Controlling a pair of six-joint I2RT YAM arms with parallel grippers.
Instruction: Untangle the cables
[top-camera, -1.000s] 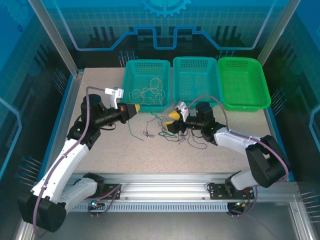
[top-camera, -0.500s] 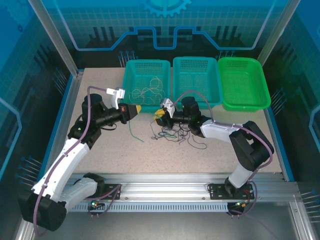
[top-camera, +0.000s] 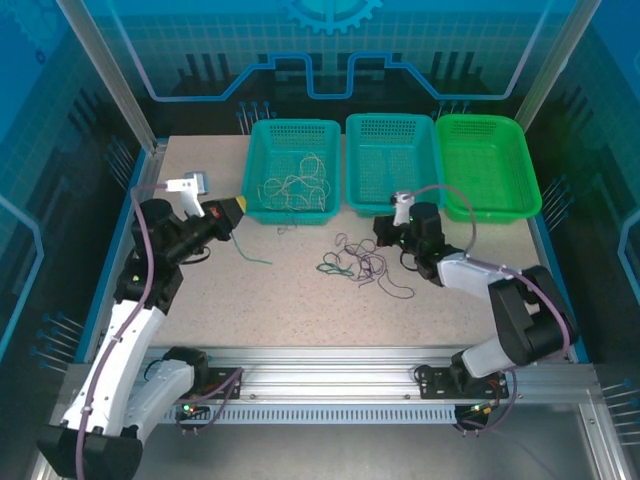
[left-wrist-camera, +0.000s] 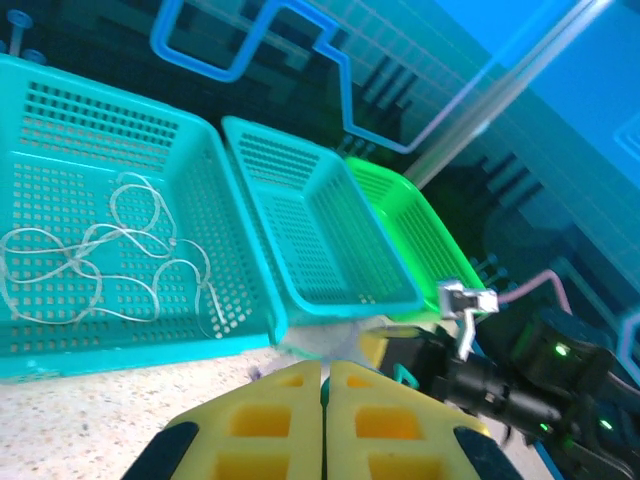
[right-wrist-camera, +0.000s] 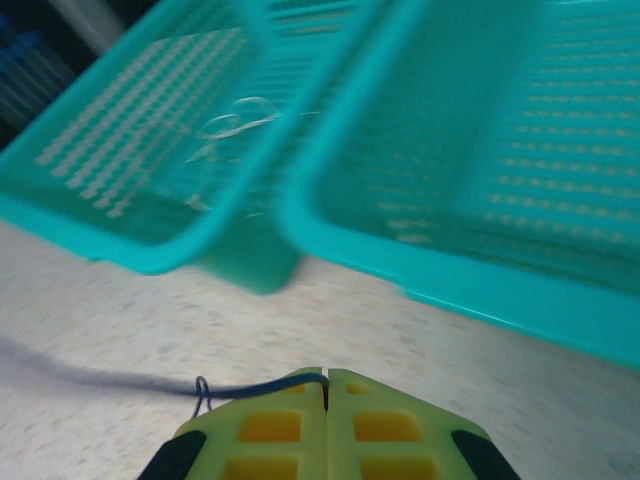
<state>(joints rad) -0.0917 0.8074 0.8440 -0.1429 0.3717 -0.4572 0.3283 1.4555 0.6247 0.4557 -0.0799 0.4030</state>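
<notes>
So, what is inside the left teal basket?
Pale beige cables lie in loose loops on the floor of the left teal basket. Nothing else shows inside. Whether they are knotted together is too fine to tell.

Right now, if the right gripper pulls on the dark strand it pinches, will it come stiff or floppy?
Probably floppy, though the dark strand runs nearly straight through the air from the shut right gripper. Likely very light, since it is hair-thin beside the fingers. It may snag, as curly loops in the tangle cross one another.
</notes>
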